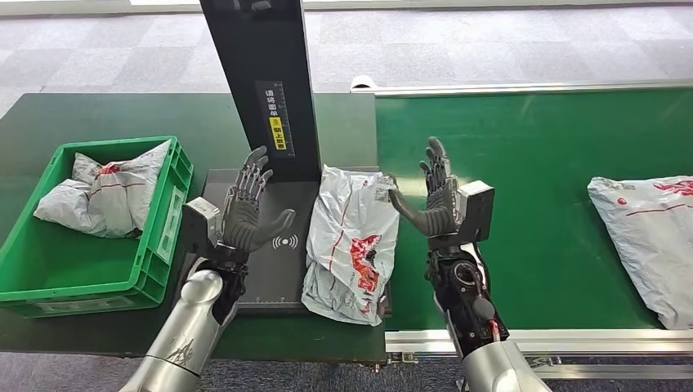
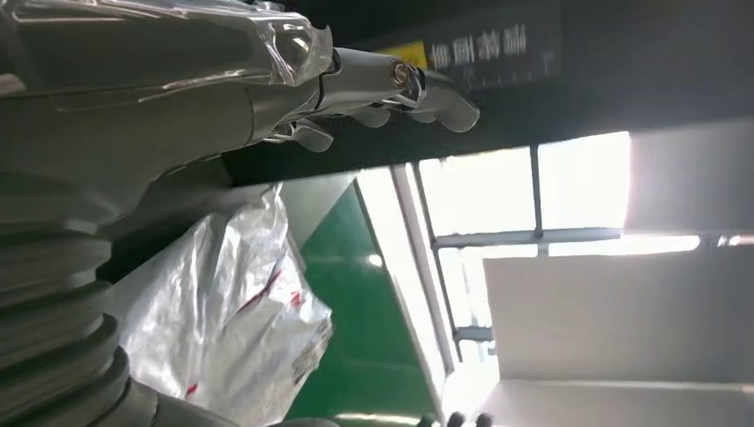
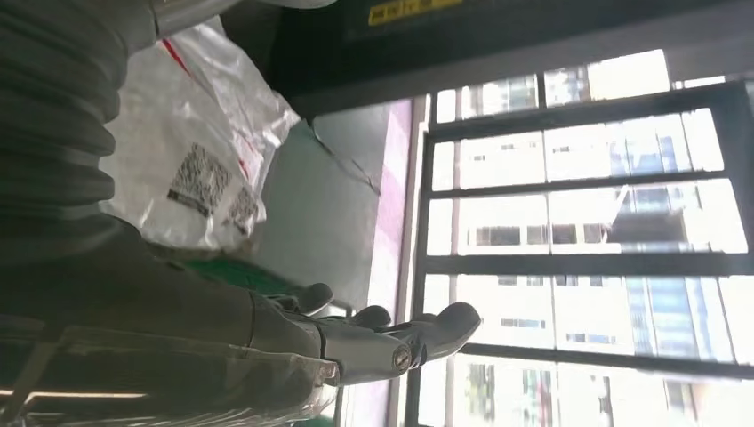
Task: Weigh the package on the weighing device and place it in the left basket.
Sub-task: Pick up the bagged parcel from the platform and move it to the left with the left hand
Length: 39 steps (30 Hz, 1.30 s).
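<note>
A crumpled white plastic package (image 1: 351, 242) with red print lies on the right part of the black weighing plate (image 1: 266, 269), overhanging its right edge. My left hand (image 1: 248, 204) stands upright over the plate, left of the package, fingers spread, holding nothing. On the other side my right hand (image 1: 431, 196) is raised, palm toward the package, thumb close to its upper right edge, also holding nothing. The package (image 2: 231, 311) shows beside my left hand (image 2: 267, 80) in the left wrist view. Its barcode labels (image 3: 209, 187) face the right wrist view, near my right hand (image 3: 356, 342). The green basket (image 1: 49, 278) stands at the left.
The basket holds a white package (image 1: 106, 196). A black post (image 1: 266, 82) with a yellow label rises behind the plate. Another white package (image 1: 650, 241) lies on the green conveyor belt (image 1: 531, 163) at the right edge. A metal rail (image 1: 539, 339) borders the belt in front.
</note>
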Each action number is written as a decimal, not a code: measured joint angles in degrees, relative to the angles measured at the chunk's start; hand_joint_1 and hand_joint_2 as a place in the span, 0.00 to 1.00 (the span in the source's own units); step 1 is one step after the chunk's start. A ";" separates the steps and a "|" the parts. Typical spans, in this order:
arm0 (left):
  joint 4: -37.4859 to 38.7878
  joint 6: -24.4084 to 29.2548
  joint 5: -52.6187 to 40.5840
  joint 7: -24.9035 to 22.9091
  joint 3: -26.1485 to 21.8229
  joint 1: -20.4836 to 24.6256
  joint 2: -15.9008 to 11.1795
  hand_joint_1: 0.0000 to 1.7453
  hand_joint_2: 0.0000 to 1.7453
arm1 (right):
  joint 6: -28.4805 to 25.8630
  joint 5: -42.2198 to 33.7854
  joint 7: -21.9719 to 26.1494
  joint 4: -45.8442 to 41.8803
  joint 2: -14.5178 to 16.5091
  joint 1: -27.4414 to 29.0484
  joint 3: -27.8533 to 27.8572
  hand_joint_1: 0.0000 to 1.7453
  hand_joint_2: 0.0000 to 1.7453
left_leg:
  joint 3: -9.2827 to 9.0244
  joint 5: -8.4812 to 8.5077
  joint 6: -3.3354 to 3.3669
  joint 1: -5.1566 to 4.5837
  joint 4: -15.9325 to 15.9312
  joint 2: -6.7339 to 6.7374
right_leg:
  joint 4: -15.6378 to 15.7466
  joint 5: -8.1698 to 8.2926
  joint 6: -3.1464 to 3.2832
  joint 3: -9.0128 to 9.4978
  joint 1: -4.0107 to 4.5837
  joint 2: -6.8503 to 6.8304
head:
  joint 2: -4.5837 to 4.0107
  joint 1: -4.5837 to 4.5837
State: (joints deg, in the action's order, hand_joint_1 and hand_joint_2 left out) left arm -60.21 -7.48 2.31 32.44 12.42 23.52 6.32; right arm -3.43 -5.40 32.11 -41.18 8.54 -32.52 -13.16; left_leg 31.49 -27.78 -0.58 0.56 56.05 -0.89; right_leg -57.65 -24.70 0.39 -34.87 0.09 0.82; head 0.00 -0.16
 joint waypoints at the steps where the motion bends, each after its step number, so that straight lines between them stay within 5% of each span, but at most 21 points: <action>1: -0.81 0.17 -1.57 -0.81 0.89 -0.52 -0.08 0.00 1.00 | -1.21 -0.24 -0.65 -0.63 -0.22 0.07 0.58 0.00 1.00 | 0.00 0.00 0.00 0.00 0.00 -0.01 | 0.00 0.00 0.00 0.00 0.00 0.00 | 0.00 0.00; 11: -1.37 13.13 -34.11 -17.44 15.70 -1.12 -0.09 0.00 1.00 | -6.83 6.17 -8.09 -0.73 -3.10 0.16 1.03 0.00 1.00 | 0.00 0.00 0.01 -0.01 0.00 0.01 | 0.01 0.01 -0.01 0.01 -0.02 0.01 | -0.01 0.00; 22: 12.22 15.54 -54.15 -29.07 24.84 3.69 0.69 0.00 1.00 | -1.91 14.34 -14.69 1.99 -3.51 0.07 -2.63 0.00 1.00 | 0.00 0.00 0.01 0.01 -0.01 0.01 | 0.01 0.01 0.00 0.03 0.02 0.01 | 0.00 -0.01; 26: 15.14 14.43 -56.41 -30.19 25.08 5.28 1.47 0.92 1.00 | 0.09 16.90 -16.09 3.39 -3.51 -0.45 -3.82 0.00 1.00 | -0.07 0.00 0.01 0.00 -0.01 0.01 | 0.01 0.01 -0.01 0.14 0.00 0.00 | -0.01 0.01; 29: 16.40 14.71 -56.91 -29.62 24.93 5.55 1.79 1.00 1.00 | 1.40 17.90 -16.60 4.47 -3.51 -0.91 -4.39 0.00 1.00 | -0.14 0.00 0.02 0.00 -0.01 0.01 | 0.01 0.02 -0.02 0.22 -0.01 -0.01 | 0.00 0.02; 39: 15.03 17.03 -55.13 -26.21 20.80 4.07 1.60 1.00 1.00 | 3.61 19.63 -15.44 6.20 -3.53 -1.27 -4.93 0.00 1.00 | -0.15 0.02 0.01 0.01 -0.01 0.01 | 0.00 0.05 -0.02 0.20 0.02 0.01 | 0.00 0.00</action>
State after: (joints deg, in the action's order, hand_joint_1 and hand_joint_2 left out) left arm -45.18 9.55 -52.82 6.23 33.23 27.59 7.92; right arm 0.19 14.23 16.67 -34.98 5.01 -33.79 -18.09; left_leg 31.34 -27.76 -0.56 0.57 56.04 -0.88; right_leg -57.64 -24.65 0.37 -34.67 0.11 0.82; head 0.00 -0.16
